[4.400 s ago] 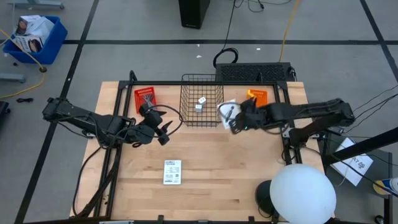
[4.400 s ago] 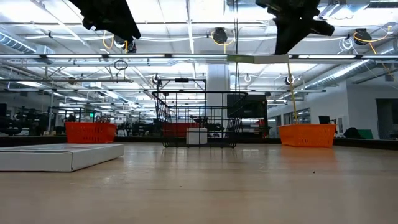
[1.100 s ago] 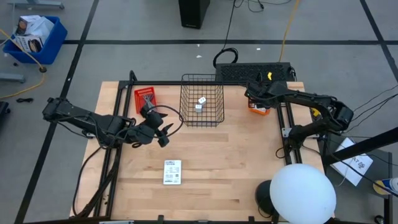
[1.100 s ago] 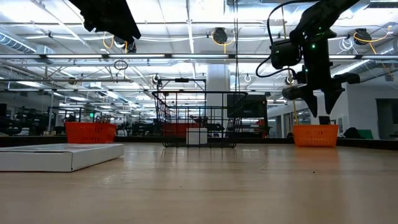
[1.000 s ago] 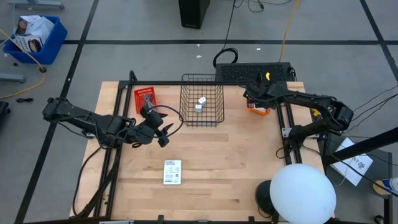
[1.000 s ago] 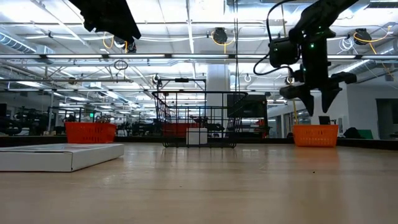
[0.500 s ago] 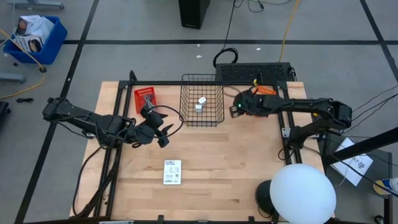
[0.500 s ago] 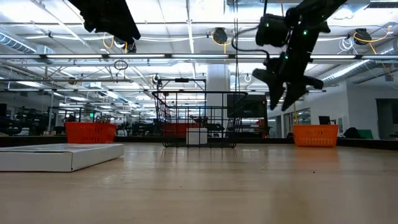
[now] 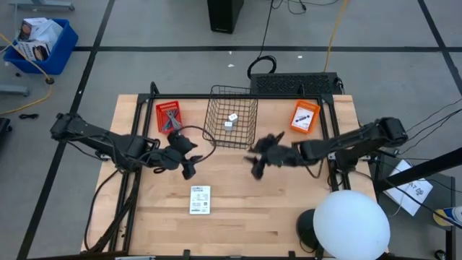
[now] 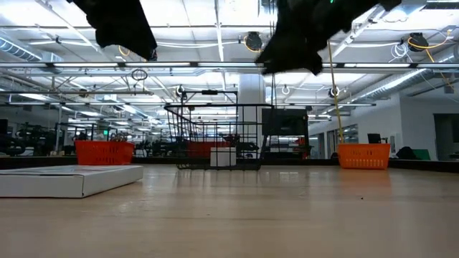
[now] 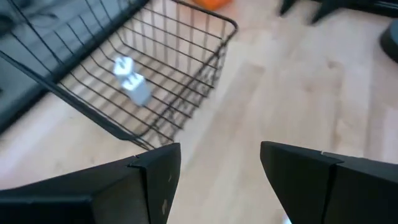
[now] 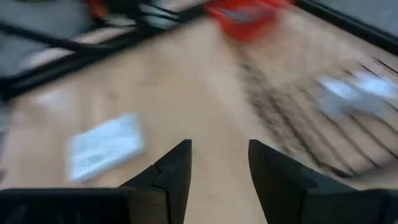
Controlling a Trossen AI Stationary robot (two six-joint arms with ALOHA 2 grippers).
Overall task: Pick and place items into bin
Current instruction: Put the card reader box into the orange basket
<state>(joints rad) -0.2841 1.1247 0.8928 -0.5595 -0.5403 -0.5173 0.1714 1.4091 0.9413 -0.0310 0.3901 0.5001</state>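
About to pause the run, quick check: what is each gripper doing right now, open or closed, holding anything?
Left gripper: open, holding nothing, near the wire basket.
Right gripper: open, holding nothing, over the table.

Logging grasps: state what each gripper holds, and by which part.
Nothing is held. The left gripper and right gripper are both open with bare table between their fingers.

Bare table (image 9: pixel 289 209) lies open at lower centre; the wire basket (image 9: pixel 231 126) blocks the upper centre, a packet (image 9: pixel 200 199) lies lower left.
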